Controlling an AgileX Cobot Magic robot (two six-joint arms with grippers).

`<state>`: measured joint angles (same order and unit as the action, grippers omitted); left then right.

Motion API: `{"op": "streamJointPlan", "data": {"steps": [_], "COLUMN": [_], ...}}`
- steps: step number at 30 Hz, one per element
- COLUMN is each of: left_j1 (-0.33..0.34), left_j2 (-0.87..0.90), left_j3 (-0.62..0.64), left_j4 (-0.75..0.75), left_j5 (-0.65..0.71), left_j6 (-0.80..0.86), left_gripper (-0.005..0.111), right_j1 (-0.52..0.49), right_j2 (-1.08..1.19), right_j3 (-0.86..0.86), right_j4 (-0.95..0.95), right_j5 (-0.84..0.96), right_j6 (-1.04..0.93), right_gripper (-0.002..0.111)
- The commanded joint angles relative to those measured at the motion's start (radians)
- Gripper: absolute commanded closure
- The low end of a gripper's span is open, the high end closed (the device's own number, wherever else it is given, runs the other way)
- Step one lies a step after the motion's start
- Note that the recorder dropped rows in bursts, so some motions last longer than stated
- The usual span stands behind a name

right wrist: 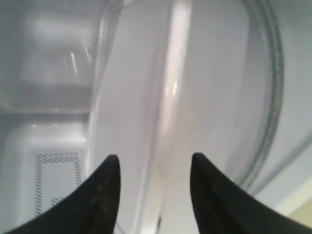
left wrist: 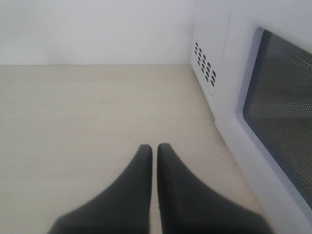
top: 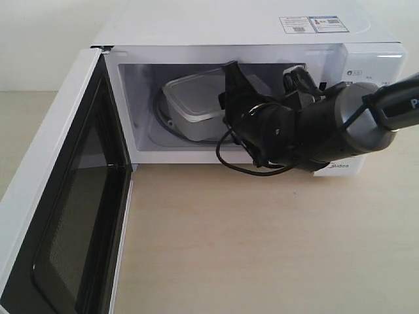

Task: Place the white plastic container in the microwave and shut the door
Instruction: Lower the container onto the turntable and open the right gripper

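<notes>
Closest in the exterior view, the white side-hinged door with its dark window and black inner frame (top: 78,216) stands swung wide open on the left, over the pale wood-grain table (top: 262,242). No writing shows on it.

Across the mouth of the oven lies the black and grey right arm (top: 340,124), with a white letter "P" on its sleeve at the picture's edge. Just below it, on the front panel, the brand "Midea" (top: 337,168) is partly readable.

The right gripper (right wrist: 153,163) reaches into the cavity with its two black fingers spread apart. They pinch nothing that shows.

The rectangular translucent-white plastic container with a flat rimmed lid (top: 193,104) is inside the white countertop microwave (top: 262,29), resting on the round glass turntable (top: 163,121), about at the cavity's middle. Its lid is on and nothing inside can be made out. It sits askew to the cavity walls, and its right end is hidden behind the gripper. In the right wrist view one long edge runs straight away from the fingers.

Farthest back, two sticker labels (top: 313,25) lie on the microwave's top, their print too small to read.

The left gripper (left wrist: 154,148) hangs over bare table beside the door's outer face, fingers pressed together.
</notes>
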<state>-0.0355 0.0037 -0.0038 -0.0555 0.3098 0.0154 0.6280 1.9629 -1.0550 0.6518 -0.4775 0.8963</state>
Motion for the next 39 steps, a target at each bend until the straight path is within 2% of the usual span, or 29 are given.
{"op": "streamJointPlan", "data": {"steps": [1,6,9,13,14,17,24,31,36,39], "left_j1": [0.003,0.003,0.003,0.003,0.003,0.003,0.003,0.003,0.003,0.003], "left_j2": [-0.004,-0.004,-0.004,-0.004,-0.004,-0.004,-0.004,-0.004,-0.004,-0.004], "left_j3": [0.004,0.004,0.004,0.004,0.004,0.004,0.004,0.004,0.004,0.004], "left_j4": [0.0,0.0,0.0,0.0,0.0,0.0,0.0,0.0,0.0,0.0], "left_j5": [-0.002,-0.002,-0.002,-0.002,-0.002,-0.002,-0.002,-0.002,-0.002,-0.002], "left_j6": [-0.009,-0.009,-0.009,-0.009,-0.009,-0.009,-0.009,-0.009,-0.009,-0.009], "left_gripper": [0.102,0.102,0.102,0.102,0.102,0.102,0.102,0.102,0.102,0.102], "right_j1": [-0.01,-0.012,-0.012,-0.01,-0.008,0.01,0.072,0.102,0.132,0.132], "right_j2": [-0.025,-0.074,-0.112,-0.139,-0.139,-0.135,-0.128,-0.066,-0.068,-0.068], "right_j3": [-0.003,-0.003,-0.003,-0.003,-0.003,-0.003,-0.002,0.033,0.151,0.184], "right_j4": [-0.035,-0.044,-0.064,-0.064,-0.064,-0.079,-0.116,-0.11,-0.11,-0.11], "right_j5": [0.137,0.303,0.393,0.494,0.506,0.506,0.354,0.197,-0.114,-0.123], "right_j6": [-0.04,-0.244,-0.451,-0.635,-0.662,-0.762,-1.028,-1.028,-1.028,-1.017], "right_gripper": [0.064,0.065,0.077,0.104,0.108,0.108,0.108,0.108,0.108,0.108]}}
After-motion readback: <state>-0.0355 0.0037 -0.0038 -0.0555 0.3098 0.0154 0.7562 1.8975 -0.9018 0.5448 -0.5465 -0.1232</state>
